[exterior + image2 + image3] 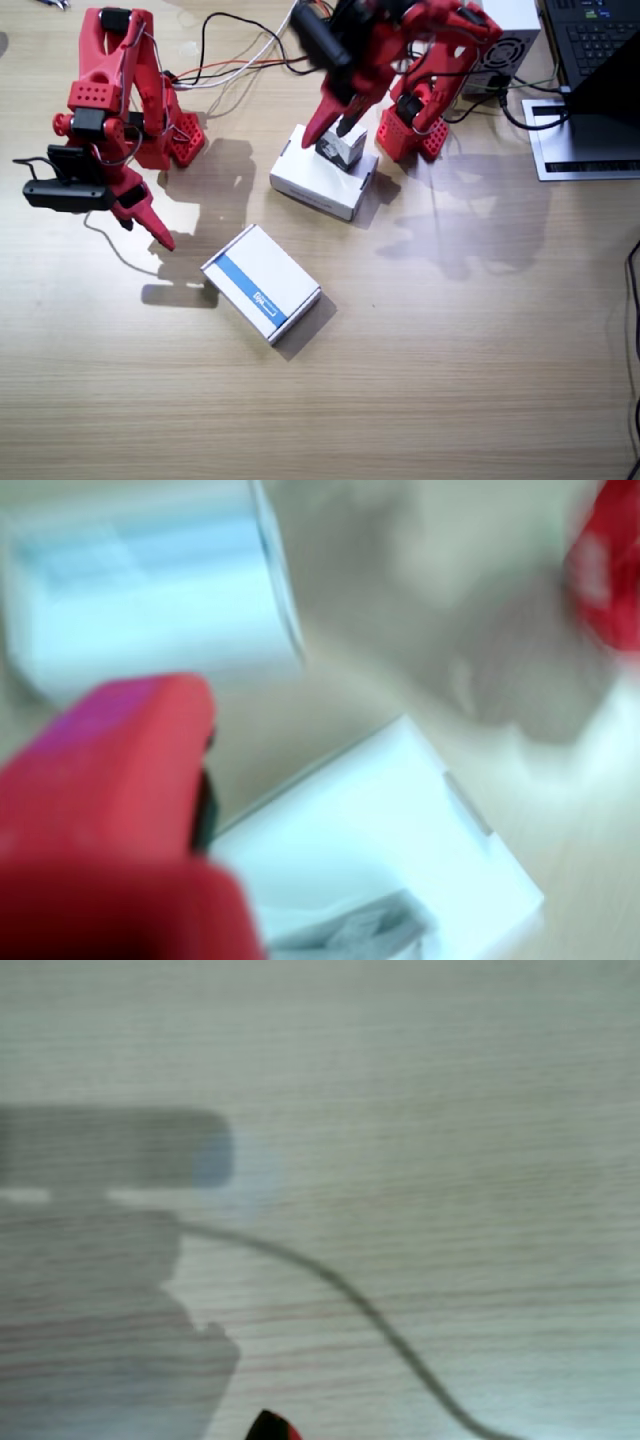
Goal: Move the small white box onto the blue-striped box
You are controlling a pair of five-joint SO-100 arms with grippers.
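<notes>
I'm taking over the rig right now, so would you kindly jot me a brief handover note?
Left gripper: close by the small white box, which is not between the fingers.
Right gripper: idle over bare table, holding nothing.
Small white box sits on the plain white box. Blue-striped box lies apart, nearer the front, nothing on top.
Done: approach. Left: lift, carry, set it on the blue-striped box.

Red arms, blue-striped box white, small white box grey-sided.
</notes>
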